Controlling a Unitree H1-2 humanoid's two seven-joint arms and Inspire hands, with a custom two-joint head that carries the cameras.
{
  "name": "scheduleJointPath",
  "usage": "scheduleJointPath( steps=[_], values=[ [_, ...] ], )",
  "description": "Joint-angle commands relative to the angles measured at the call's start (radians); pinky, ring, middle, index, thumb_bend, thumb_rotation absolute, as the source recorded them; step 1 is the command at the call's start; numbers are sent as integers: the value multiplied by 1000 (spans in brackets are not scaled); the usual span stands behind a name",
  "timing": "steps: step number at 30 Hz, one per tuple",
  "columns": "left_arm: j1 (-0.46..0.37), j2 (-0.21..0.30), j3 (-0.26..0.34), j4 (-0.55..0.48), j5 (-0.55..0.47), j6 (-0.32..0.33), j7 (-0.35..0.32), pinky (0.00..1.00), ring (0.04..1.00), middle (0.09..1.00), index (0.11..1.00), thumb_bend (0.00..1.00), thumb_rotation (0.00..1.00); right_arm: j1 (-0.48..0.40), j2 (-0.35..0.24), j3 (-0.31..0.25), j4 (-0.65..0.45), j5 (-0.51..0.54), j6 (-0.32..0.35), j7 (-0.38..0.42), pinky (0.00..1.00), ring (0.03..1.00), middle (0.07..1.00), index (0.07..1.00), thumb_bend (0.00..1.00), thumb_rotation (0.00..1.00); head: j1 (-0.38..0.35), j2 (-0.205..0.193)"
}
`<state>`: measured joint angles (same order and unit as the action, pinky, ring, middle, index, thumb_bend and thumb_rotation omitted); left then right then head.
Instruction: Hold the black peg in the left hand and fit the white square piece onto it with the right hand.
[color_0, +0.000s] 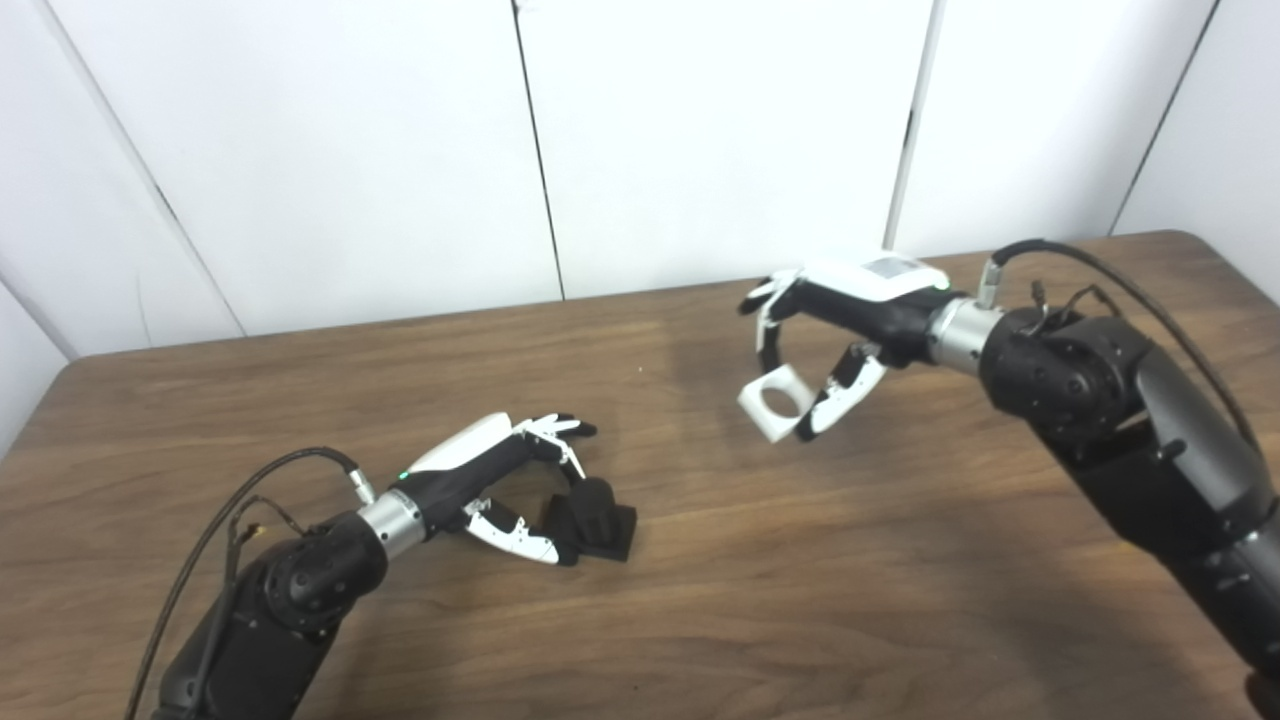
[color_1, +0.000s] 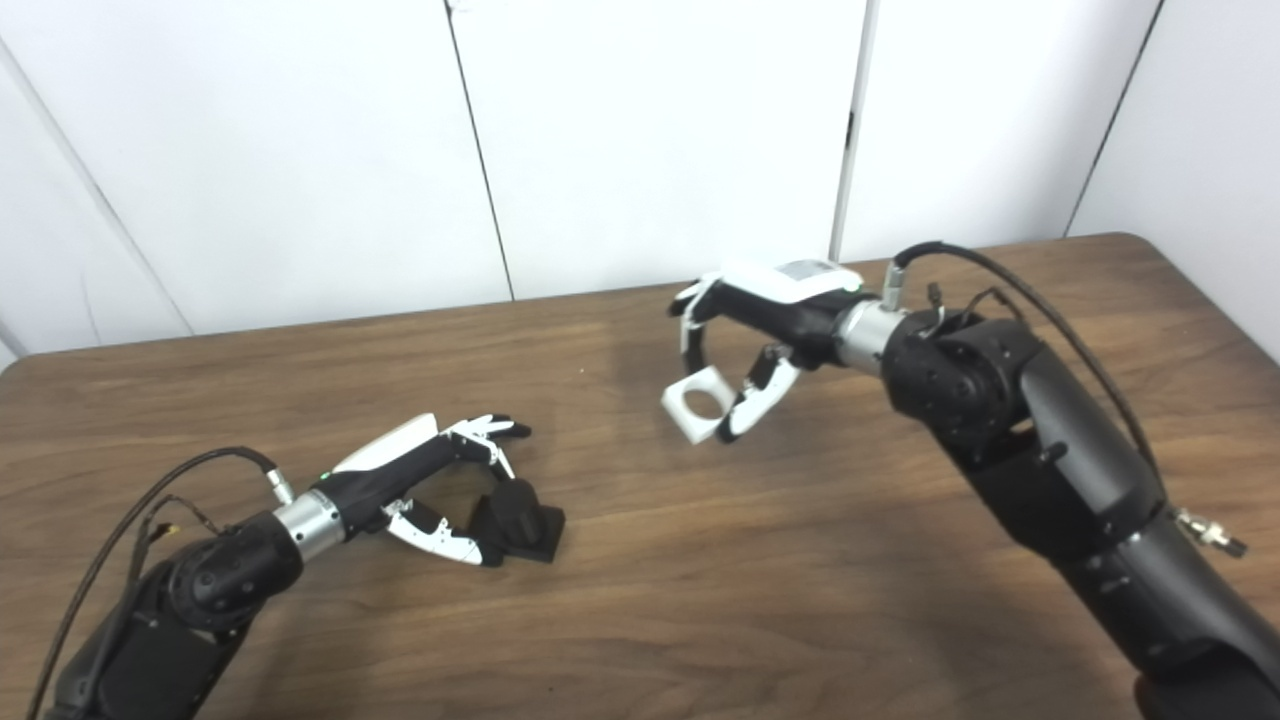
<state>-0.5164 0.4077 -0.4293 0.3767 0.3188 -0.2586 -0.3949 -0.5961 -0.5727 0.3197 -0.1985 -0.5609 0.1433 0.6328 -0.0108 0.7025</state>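
Note:
The black peg (color_0: 598, 520), a stub on a square base, rests on the wooden table (color_0: 760, 600) at the front left. My left hand (color_0: 500, 475) lies beside it. Its fingers arch over the peg's top and its thumb reaches along the base, and the hand holds the peg between them. My right hand (color_0: 850, 320) hovers above the table's middle right, shut on the white square piece (color_0: 777, 402). That piece hangs tilted between fingers and thumb, and its round hole faces the camera. It is well to the right of the peg and higher.
White wall panels (color_0: 700, 130) stand right behind the table's far edge. The table's rounded right corner (color_0: 1200, 240) shows at the back right. Black cables loop off both wrists.

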Motion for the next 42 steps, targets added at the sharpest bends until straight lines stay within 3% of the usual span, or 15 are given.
scheduleJointPath(
  steps=[1,22,42],
  values=[
    [12,-17,-39,29,66,39,-30,1000,1000,944,491,520,82,-25,6,-22,-44,12,5,-8,934,936,861,479,522,137,1,1],
    [-10,-40,-63,41,92,47,-28,1000,1000,949,491,518,86,-93,171,49,-45,-52,37,37,948,948,868,479,522,141,80,11],
    [-4,-45,-73,6,90,76,-37,1000,1000,947,490,518,87,-139,206,100,22,-77,13,64,928,939,858,481,523,136,128,36]
  ],
)
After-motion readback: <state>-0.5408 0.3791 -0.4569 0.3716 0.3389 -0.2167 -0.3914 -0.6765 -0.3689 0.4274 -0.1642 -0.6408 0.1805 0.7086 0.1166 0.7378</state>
